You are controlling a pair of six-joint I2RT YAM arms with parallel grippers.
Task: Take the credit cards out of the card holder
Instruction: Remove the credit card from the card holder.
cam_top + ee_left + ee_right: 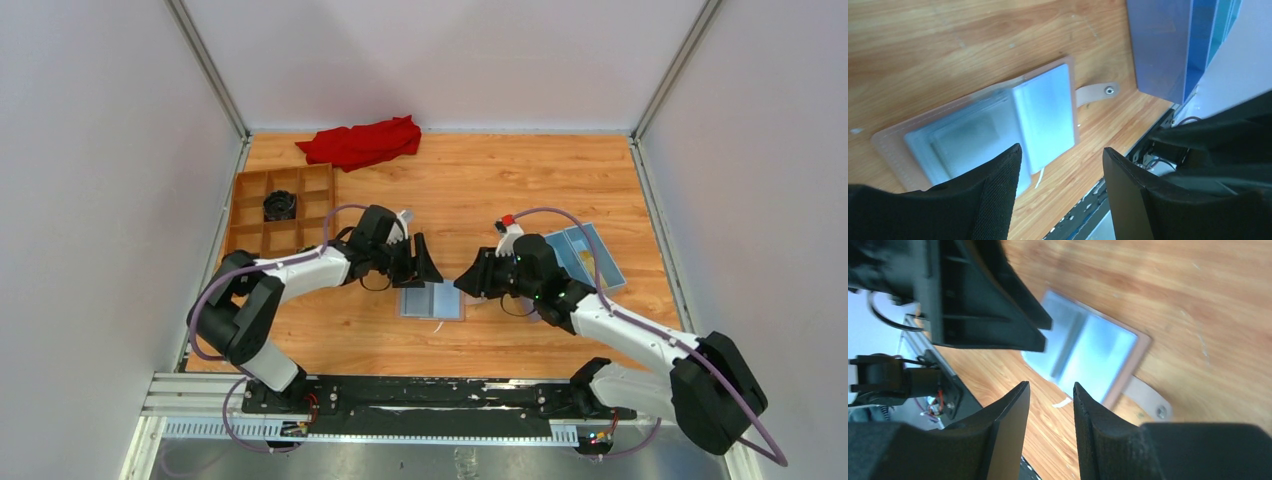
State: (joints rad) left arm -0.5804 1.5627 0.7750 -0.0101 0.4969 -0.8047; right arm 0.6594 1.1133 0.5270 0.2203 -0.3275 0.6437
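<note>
The card holder [432, 300] lies open and flat on the wooden table, pale grey-blue inside with a tan-pink rim and a snap strap [1098, 91]. Pale rectangles show in its sleeves [1044, 112]; I cannot tell cards from sleeves, and no black card is in view. My left gripper [420, 262] is open and empty just above the holder's far edge, as the left wrist view [1060, 152] shows. My right gripper [470, 282] hovers at the holder's right edge, its jaws slightly apart with nothing between them [1049, 387]. The holder [1088, 352] lies below them.
A blue box [585, 255] sits to the right of the holder and shows in the left wrist view [1168, 45]. A brown compartment tray [280, 210] with a black object stands at the left. A red cloth [360, 142] lies at the back.
</note>
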